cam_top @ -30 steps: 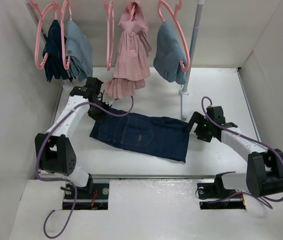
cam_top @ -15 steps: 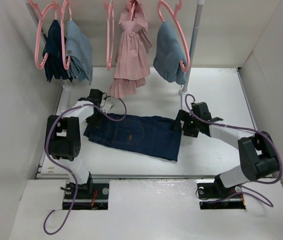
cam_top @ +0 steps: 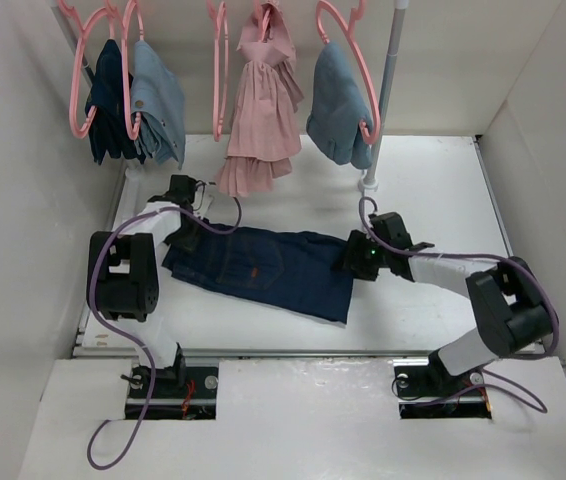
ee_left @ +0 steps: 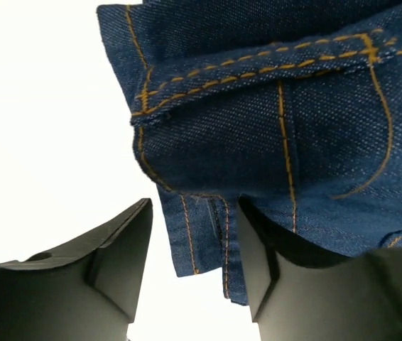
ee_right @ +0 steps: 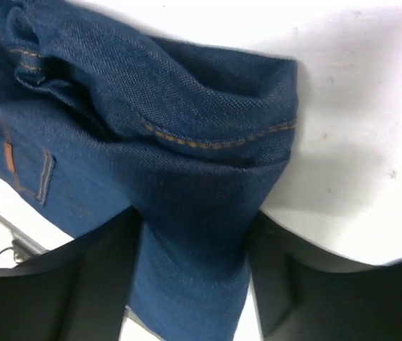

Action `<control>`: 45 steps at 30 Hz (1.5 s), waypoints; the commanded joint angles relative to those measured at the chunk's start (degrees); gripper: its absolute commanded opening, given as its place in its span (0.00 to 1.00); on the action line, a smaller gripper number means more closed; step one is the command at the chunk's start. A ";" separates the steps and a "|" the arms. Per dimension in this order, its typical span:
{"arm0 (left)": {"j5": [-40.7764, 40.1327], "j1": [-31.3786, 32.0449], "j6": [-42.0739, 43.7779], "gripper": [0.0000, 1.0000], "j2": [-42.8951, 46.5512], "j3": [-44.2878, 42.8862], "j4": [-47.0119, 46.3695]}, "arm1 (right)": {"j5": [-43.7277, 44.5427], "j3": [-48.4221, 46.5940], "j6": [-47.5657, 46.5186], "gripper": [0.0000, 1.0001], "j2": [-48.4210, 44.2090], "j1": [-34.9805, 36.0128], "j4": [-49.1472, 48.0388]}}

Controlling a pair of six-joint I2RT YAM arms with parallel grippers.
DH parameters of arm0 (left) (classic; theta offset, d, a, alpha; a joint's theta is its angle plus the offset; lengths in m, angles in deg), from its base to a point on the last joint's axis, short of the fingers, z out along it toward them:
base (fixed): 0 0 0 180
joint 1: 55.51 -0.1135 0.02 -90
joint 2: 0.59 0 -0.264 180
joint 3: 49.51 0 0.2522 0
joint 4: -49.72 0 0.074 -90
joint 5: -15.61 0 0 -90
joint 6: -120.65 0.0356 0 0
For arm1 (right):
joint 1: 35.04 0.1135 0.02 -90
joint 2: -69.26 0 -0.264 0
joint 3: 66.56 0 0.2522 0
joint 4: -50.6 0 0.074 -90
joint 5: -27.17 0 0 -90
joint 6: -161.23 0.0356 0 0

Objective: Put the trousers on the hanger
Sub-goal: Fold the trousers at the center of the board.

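- the left fingers (ee_left: 116, 270) stand narrowly parted over one corner of the trousers (cam_top: 263, 270). a stitched hem strip lies between them.
- the strip runs under the right-hand finger in that view, while a sliver of white shows between it and the other finger. i cannot tell whether they actually pinch the cloth.
- the right fingers (ee_right: 293, 291) are closing around a bunched fold of the dark blue cloth, which fills the whole gap between them.
- the trousers lie flat on the white surface (cam_top: 433, 190), folded short and stretched between the two arms. the left arm is at their left end and the right arm at their right end.
- orange stitching runs along the seams, and a small orange tag (ee_right: 8, 158) sits on the cloth.
- the hanger (cam_top: 218, 110), thin and pink, hangs bare on the rail at the far side. it is well apart from the trousers.
- just right of it hangs a pink dress (cam_top: 263, 120), whose hem reaches down close to the far edge of the trousers.
- light blue denim garments (cam_top: 338, 110) hang on other pink hangers to either side, and a dark garment (cam_top: 108, 100) hangs at the far left.
- the rail's white post (cam_top: 388, 90) stands on the surface just beyond the right arm's wrist.
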 commanded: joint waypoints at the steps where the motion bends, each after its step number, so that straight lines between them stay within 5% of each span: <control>1: 1.88 -0.34 -1.88 0.48 0.17 -2.74 3.45 | -5.52 0.84 2.62 0.61 3.21 -1.52 -5.01; 5: 2.42 -1.39 -1.88 0.54 3.06 -3.78 5.91 | -9.32 1.54 1.57 0.31 3.91 -4.42 -6.34; 6: 3.20 -1.39 -1.88 0.56 4.55 -4.57 6.62 | -9.85 1.54 0.70 0.14 2.87 -5.22 -6.34; 8: 4.69 -3.50 -1.88 0.57 5.78 -5.63 8.81 | -10.99 1.54 -1.06 0.03 1.29 -8.98 -4.33; 16: 11.37 -6.32 -1.88 0.57 10.36 -8.53 12.95 | -4.58 -18.46 -22.94 0.00 0.74 -16.30 24.05; 18: 15.49 -6.32 -1.88 0.57 11.85 -8.54 12.95 | -7.01 -21.56 -26.29 0.10 3.99 -16.82 27.32; 20: 17.09 -6.32 -1.88 0.57 11.86 -8.54 12.95 | -8.62 -24.47 -26.82 0.57 7.23 -17.44 28.37; 25: 18.41 -5.79 -1.88 0.57 11.67 -8.20 15.24 | -8.62 -22.03 -24.01 0.91 7.79 -20.25 27.77; 29: 19.73 -5.79 1.45 0.56 18.08 -5.82 13.92 | -4.77 -18.95 -21.82 0.93 -0.19 -20.25 27.15; 35: 27.88 -7.88 12.87 0.41 28.19 0.69 16.46 | 8.15 -15.69 -18.56 0.98 -17.34 -17.71 29.25; 40: 43.44 -12.03 14.74 0.17 32.86 -4.03 19.35 | 8.78 -15.69 -18.56 0.98 -20.26 -16.39 30.49; 45: 49.34 -12.03 11.66 0.16 34.17 -9.15 20.68 | 8.78 -15.69 -18.56 0.98 -20.26 -15.07 30.49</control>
